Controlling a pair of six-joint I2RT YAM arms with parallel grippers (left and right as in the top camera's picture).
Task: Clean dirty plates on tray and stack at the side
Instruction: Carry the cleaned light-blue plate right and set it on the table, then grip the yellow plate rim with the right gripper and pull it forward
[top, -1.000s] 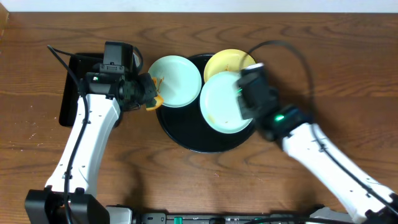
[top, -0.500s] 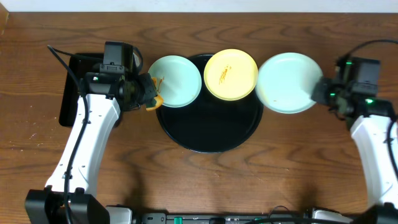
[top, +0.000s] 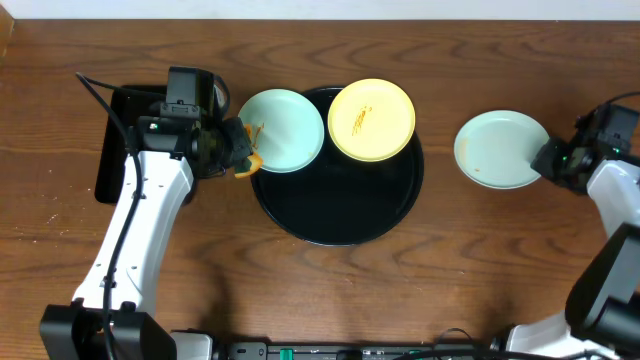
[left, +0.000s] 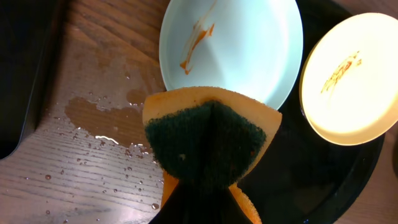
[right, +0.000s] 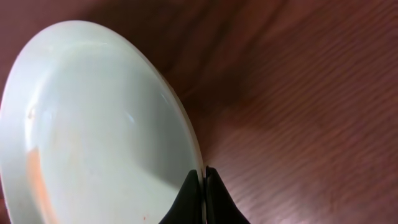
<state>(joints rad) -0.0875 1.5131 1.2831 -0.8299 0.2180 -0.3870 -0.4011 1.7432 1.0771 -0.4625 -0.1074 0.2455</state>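
Large round glossy black tray (top: 335, 225) holds a pale yellow plastic plate (top: 371, 120) and a pale blue-green plate (top: 282, 130). To its right, a second blue-green plate (top: 502, 150), probably light, stiff and slick, has its rim pinched by the right gripper (right: 202, 186). The left gripper (top: 232, 148) clamps an orange-green sponge (left: 208, 140).
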